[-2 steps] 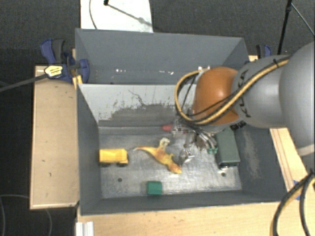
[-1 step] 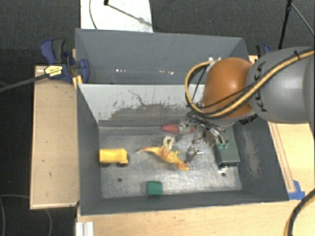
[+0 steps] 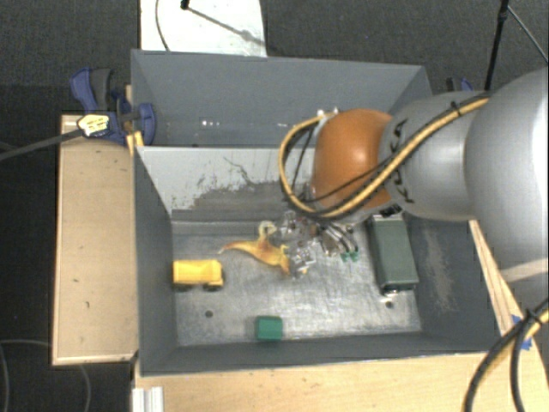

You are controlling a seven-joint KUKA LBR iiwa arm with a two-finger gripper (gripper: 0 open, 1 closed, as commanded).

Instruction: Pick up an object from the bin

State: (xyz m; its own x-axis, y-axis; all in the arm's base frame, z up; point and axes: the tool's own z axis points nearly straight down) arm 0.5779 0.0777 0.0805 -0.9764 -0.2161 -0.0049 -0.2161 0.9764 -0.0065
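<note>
My gripper [image 3: 300,251] is down near the bin's floor at mid-bin, below the orange dome. Right at its left side lies a thin curved yellow-orange thing [image 3: 257,249], shaped like a small toy creature, its right end under the metal fingers. Whether the fingers close on it is hidden by the gripper's body. A dark grey rectangular block [image 3: 393,254] lies just to the gripper's right, apart from it. A small green bit [image 3: 348,254] shows beside the gripper.
A yellow toy truck [image 3: 197,273] sits at the left of the bin floor. A green cube [image 3: 268,328] rests near the front wall. The arm and its looped cables fill the upper right of the bin.
</note>
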